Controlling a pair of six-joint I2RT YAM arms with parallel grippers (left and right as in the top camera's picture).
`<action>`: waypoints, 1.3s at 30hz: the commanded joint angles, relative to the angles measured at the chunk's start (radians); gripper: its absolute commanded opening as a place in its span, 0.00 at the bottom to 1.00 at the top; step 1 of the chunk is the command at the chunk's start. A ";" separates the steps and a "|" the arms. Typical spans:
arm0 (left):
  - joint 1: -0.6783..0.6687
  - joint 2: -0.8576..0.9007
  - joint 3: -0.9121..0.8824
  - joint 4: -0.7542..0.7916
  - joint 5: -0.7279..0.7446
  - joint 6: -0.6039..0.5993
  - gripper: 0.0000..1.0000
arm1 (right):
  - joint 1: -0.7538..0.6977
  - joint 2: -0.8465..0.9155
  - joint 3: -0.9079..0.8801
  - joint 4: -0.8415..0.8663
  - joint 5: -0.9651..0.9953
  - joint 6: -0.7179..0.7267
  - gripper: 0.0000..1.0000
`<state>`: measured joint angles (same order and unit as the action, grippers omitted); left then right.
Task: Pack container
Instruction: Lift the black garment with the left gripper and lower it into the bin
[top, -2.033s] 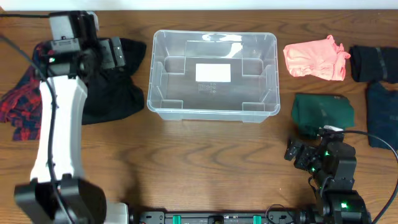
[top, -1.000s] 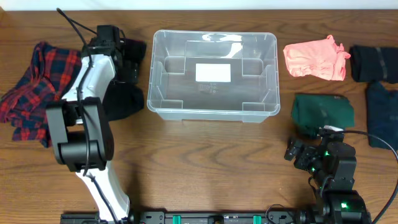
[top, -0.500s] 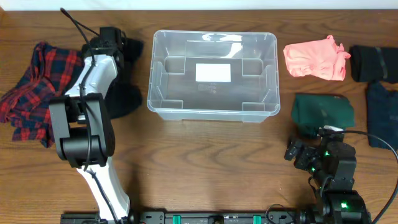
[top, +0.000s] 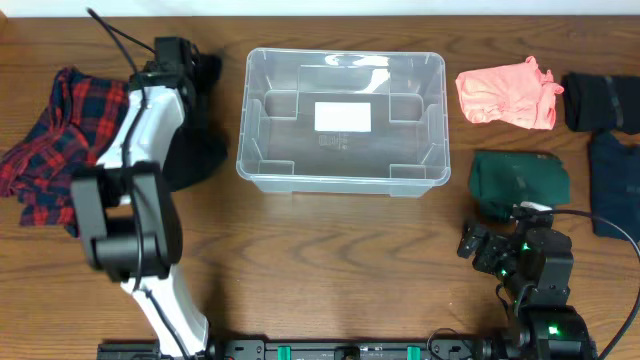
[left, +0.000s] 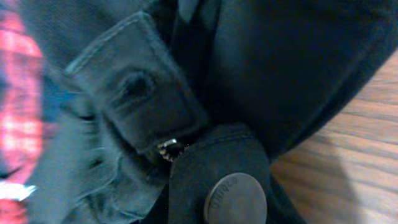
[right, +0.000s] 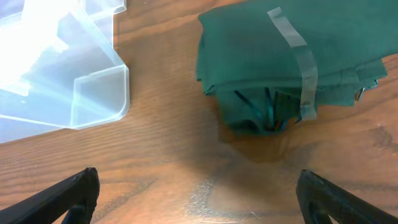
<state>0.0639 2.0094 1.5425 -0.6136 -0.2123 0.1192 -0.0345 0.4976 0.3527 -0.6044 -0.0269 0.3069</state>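
Note:
The clear container (top: 340, 182) stands empty at the table's middle back, a white label on its base. Left of it lies a black garment (top: 200, 150). My left gripper (top: 190, 75) is lifting it by its middle. In the left wrist view dark denim (left: 280, 62) with a metal button (left: 236, 199) fills the frame and hides the fingers; cloth is bunched where the jaws are. My right gripper (top: 490, 250) sits at the front right, open (right: 199, 199) over bare wood. A folded green garment (right: 280, 68) lies just ahead of it, and the container's corner (right: 93, 93) is to its left.
A red plaid shirt (top: 50, 150) lies at the far left beside the black garment. A pink garment (top: 505, 95) sits right of the container. The green garment (top: 520, 180) is below it. Two dark garments (top: 600, 100) (top: 615, 185) lie at the right edge.
My left gripper has closed on the middle of the black garment, and the cloth has bunched slightly toward it. The right arm has not moved.

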 joint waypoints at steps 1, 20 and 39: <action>0.004 -0.209 0.029 0.009 -0.018 -0.026 0.06 | -0.006 0.000 0.010 0.001 -0.003 0.011 0.99; -0.396 -0.577 0.030 0.023 0.153 0.494 0.06 | -0.006 0.000 0.010 0.001 -0.003 0.011 0.99; -0.714 -0.286 0.030 0.050 0.150 0.850 0.06 | -0.006 0.000 0.010 0.001 -0.003 0.011 0.99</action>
<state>-0.6170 1.7432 1.5448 -0.5755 -0.0521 0.9348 -0.0345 0.4976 0.3527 -0.6044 -0.0273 0.3069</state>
